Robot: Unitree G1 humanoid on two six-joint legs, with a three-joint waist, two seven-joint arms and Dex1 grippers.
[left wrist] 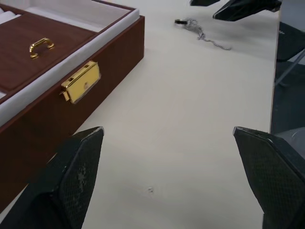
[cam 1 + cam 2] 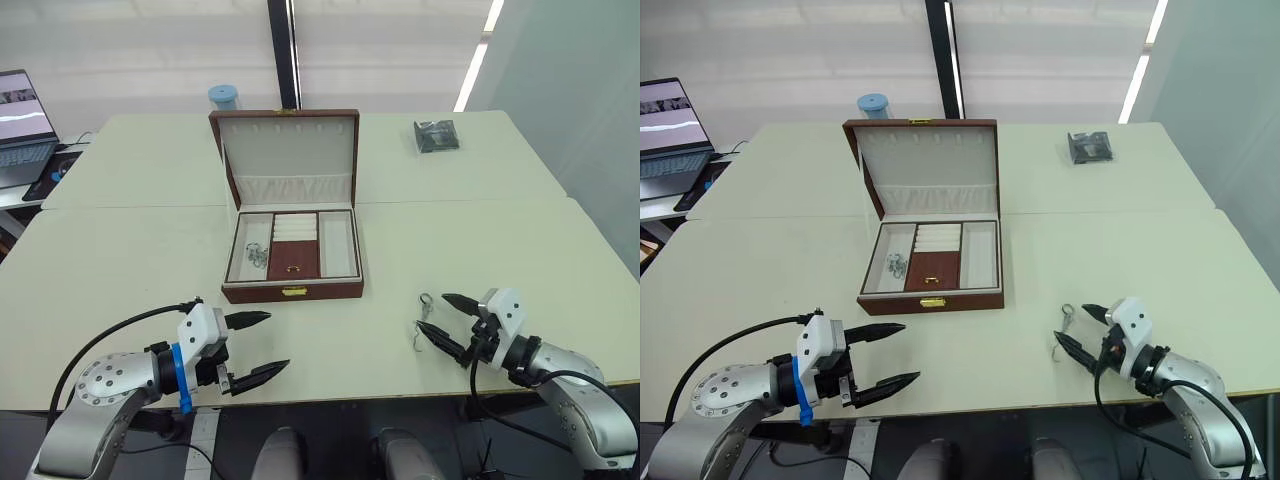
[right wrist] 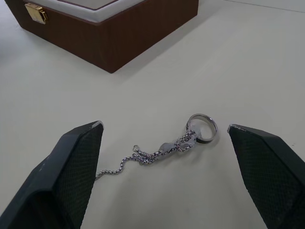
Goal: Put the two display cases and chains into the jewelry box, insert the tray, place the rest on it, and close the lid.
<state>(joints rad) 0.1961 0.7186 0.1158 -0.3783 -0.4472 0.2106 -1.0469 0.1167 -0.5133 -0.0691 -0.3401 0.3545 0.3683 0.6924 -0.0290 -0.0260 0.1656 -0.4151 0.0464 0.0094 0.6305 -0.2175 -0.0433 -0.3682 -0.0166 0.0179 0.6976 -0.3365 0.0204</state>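
Observation:
The jewelry box (image 2: 292,291) stands open mid-table, its lid (image 2: 286,150) upright behind it. The tray (image 2: 294,258) sits inside, gold pull showing. Silvery chains (image 2: 257,255) lie in the tray's left compartment. One more chain (image 3: 162,150) with a ring on its end lies on the table right of the box. My right gripper (image 2: 431,312) is open, low over the table, its fingers either side of that chain without touching it. My left gripper (image 2: 279,340) is open and empty near the front edge, left of the box's clasp (image 1: 81,82). The display cases are hidden.
A dark grey crinkled packet (image 2: 436,135) lies at the far right of the table. A blue cylinder (image 2: 224,97) stands behind the lid. A laptop (image 2: 20,125) sits on a side desk at far left. The table's front edge runs just below both grippers.

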